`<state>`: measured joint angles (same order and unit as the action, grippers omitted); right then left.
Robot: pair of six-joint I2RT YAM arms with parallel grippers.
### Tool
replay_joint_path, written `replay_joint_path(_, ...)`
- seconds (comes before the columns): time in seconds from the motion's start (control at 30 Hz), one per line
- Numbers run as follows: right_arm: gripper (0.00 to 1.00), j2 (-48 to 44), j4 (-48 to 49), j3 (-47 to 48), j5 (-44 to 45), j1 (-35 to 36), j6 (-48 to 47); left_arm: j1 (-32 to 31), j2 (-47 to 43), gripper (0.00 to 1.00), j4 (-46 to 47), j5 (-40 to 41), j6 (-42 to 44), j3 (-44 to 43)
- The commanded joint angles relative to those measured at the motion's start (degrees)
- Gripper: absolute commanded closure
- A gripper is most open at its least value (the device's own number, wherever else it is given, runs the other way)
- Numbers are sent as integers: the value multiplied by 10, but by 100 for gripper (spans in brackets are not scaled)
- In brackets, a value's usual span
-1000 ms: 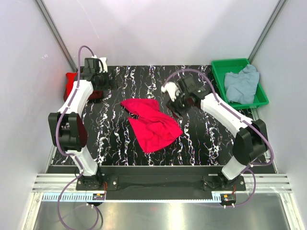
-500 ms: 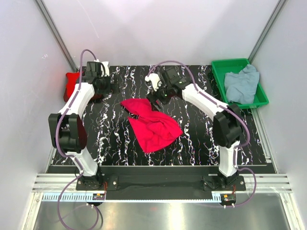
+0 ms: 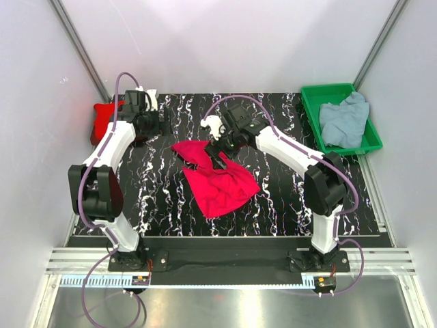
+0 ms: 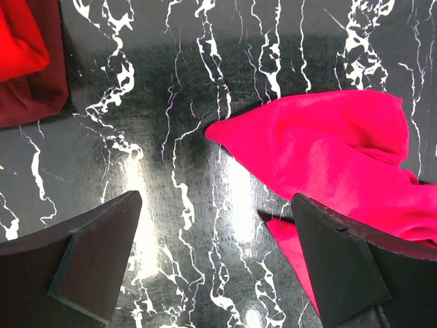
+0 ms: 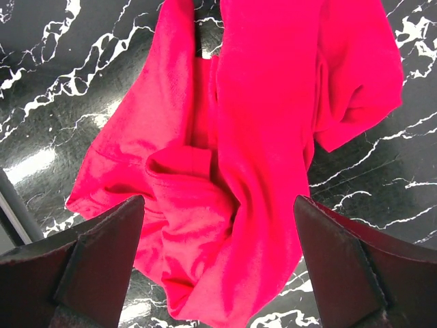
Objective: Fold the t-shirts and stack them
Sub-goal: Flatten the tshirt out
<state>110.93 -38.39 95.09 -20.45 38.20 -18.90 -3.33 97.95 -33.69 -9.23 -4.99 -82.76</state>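
Observation:
A crimson t-shirt (image 3: 215, 176) lies crumpled in the middle of the black marbled table (image 3: 287, 198). My right gripper (image 3: 220, 152) hovers open over its far edge; in the right wrist view the bunched cloth (image 5: 252, 157) fills the gap between the wide fingers (image 5: 102, 263). My left gripper (image 3: 151, 126) stands open over bare table to the shirt's left, and the left wrist view shows the shirt's pointed corner (image 4: 321, 150) ahead of the right finger. A red folded t-shirt (image 3: 102, 119) lies at the far left edge. A pale grey-blue t-shirt (image 3: 343, 119) lies in the green tray (image 3: 372, 140).
The green tray stands at the far right corner of the table. White walls and slanted metal posts close in the sides. The arm bases sit at the near edge.
My right arm swung left from near the tray to over the crimson shirt's far edge, and its jaws opened wide. The left gripper shifted slightly right.

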Motion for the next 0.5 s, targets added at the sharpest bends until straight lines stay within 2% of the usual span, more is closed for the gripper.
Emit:
replay_joint_path(0.0,3,-37,11,-5,14,2,-8,-1,-26,1,28,-10,-4,-10)
replay_joint_path(0.47,1,-44,35,-10,66,2,38,-25,-39,1,25,4,4,-8)
